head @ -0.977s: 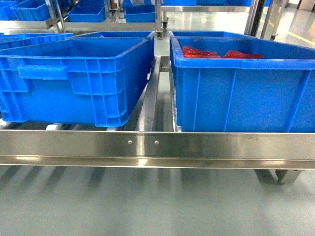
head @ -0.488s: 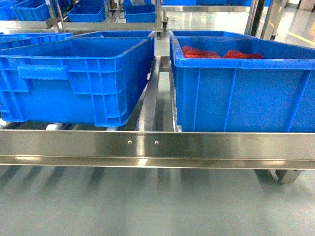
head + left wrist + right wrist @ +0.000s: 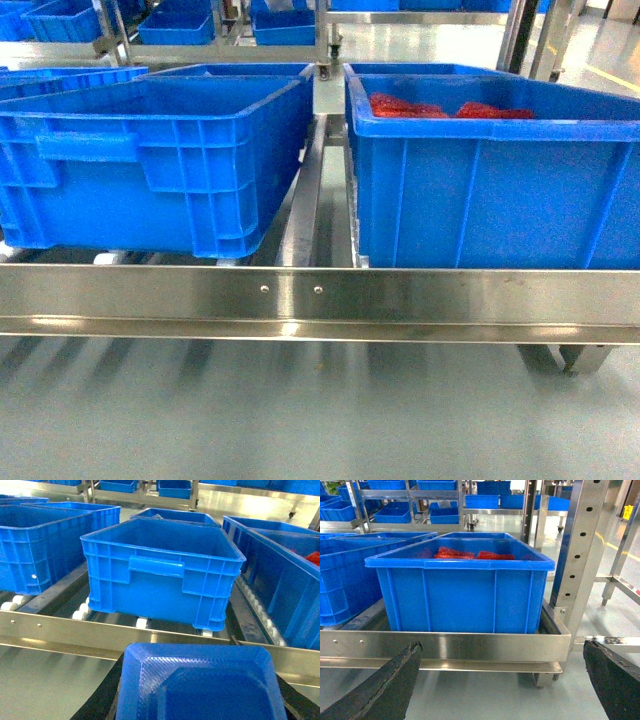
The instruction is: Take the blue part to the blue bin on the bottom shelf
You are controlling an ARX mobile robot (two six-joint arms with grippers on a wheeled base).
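Note:
In the left wrist view a blue part [image 3: 197,682], a flat square moulded piece, fills the bottom of the frame. My left gripper [image 3: 197,700] is shut on it, with black fingers [image 3: 105,692] showing at both sides. Just beyond it runs the front rail [image 3: 75,630] of the bottom shelf [image 3: 400,300]. A blue bin [image 3: 160,570] stands on the rollers right behind that rail; it is the left bin [image 3: 150,160] in the head view. My right gripper [image 3: 500,680] hangs open and empty in front of the rail. Neither gripper shows in the head view.
A second blue bin [image 3: 490,170] holding red parts [image 3: 450,108] stands on the right of the shelf, across the centre rail [image 3: 305,200]. More blue bins [image 3: 35,545] stand to the left and behind. A perforated steel upright [image 3: 580,545] rises at the shelf's right end.

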